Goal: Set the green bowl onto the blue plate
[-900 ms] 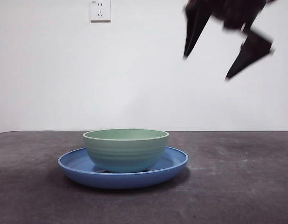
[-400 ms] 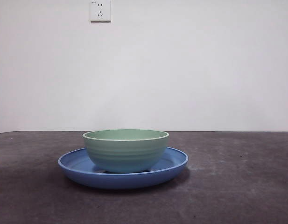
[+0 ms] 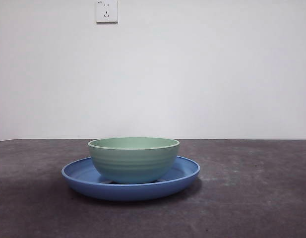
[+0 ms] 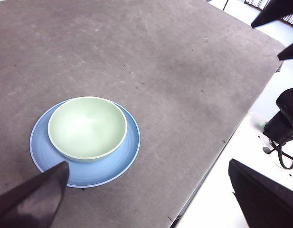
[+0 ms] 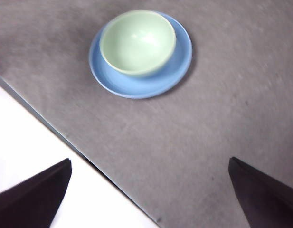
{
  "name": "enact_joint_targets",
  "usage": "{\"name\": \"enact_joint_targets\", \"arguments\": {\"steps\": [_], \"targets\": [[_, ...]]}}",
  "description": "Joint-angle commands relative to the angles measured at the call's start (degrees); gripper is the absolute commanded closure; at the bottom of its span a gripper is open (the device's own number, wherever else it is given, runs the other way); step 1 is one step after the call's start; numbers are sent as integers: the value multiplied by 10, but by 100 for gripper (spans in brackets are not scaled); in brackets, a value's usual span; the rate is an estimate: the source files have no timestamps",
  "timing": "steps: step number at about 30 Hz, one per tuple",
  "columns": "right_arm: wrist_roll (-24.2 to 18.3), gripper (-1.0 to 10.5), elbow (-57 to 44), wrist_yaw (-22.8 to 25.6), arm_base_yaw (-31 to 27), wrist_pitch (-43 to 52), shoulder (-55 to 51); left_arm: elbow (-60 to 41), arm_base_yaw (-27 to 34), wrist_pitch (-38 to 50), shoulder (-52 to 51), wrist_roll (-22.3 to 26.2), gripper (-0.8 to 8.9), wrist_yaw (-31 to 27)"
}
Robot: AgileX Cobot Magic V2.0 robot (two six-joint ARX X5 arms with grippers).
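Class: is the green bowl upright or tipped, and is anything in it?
Upright and empty: the green bowl sits level on the blue plate, its inside bare.

dark grey table (image 3: 252, 198), white wall (image 3: 202, 74) with a socket (image 3: 106, 11).

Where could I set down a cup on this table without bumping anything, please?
Bare tabletop lies on either side of the blue plate and between it and the front edge. The only crowded spot is the plate itself, where the green bowl sits roughly in the centre.
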Motion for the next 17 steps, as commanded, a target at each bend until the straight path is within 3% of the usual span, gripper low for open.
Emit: {"name": "enact_joint_targets", "arguments": {"steps": [1,13,14,15,17], "targets": [[23,300,-21,8,6,11,-30,5,-3,7,2,1,126,3],[24,314,-47,12,6,74,-82,5,-3,7,2,1,144,3],[23,382,-47,12,6,74,-82,5,-3,7,2,1,200,3],[23,553,-47,11,6,73,-82,5,-3,6,2,1,328,3],[23,961,-47,12,6,74,-82,5,-3,2,2,1,680,3]]}}
